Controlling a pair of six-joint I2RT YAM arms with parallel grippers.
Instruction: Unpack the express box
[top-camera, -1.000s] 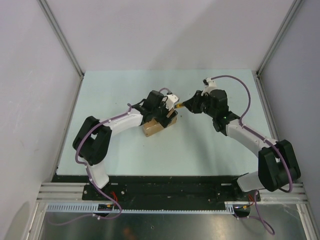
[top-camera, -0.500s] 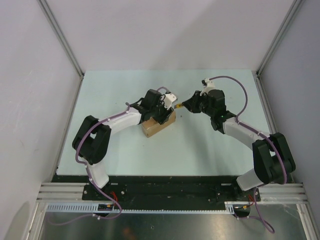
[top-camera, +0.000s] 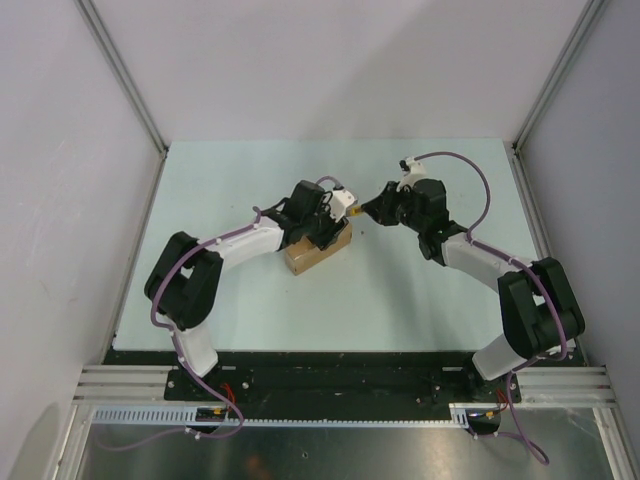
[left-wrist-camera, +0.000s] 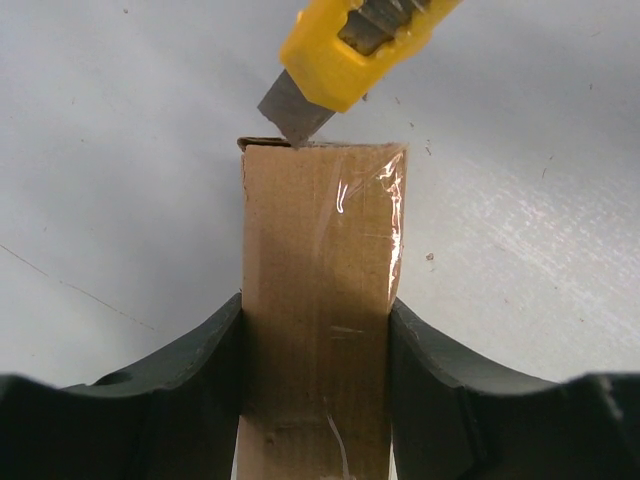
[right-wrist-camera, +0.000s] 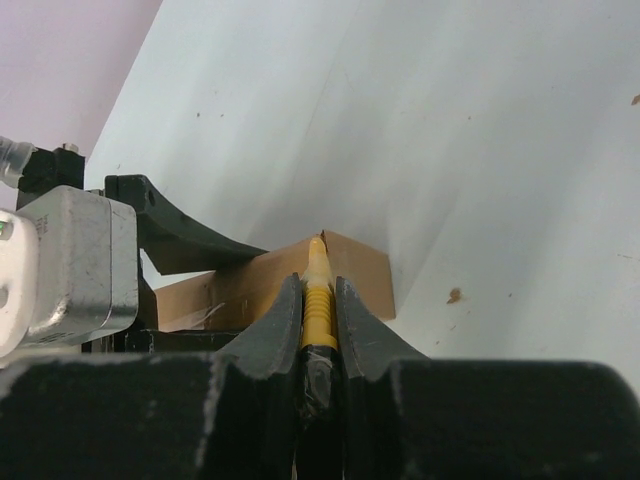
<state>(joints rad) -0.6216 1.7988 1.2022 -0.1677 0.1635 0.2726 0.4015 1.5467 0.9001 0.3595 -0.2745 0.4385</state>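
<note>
**Figure. Knife brought to the taped box.** Since the earlier frames, the right arm (top-camera: 480, 262) has been folded inward at its elbow. Its claw has been carried only slightly toward the box (left-wrist-camera: 315, 230), which has barely shifted.

The box lies near the middle of the desk (top-camera: 400, 290). It is clamped across its narrow width by the left claw (top-camera: 322, 228), with one finger pressed against each long side. This hold is judged to serve as a vise, so that the box is not pushed along the desk when the knife bears on it. The far end of the box is left clear of the fingers, and clear tape (left-wrist-camera: 385, 210) is seen running over that end and down one side.

The knife (left-wrist-camera: 345, 50), yellow-bodied, is gripped tightly between the fingers of the right claw (right-wrist-camera: 318, 285) and lies in line with them. This lets the arm steer the short exposed blade (left-wrist-camera: 292, 112) directly. The blade is angled downward, and its tip is met with the top edge of the far end, near one corner, where the lid seam is thought to lie.

The step in hand is judged to be the slitting of the tape. The lid is not yet raised, and nothing has been taken out. A shallow, steady draw along the seam is called for, because a deep thrust might damage whatever is inside.
</note>
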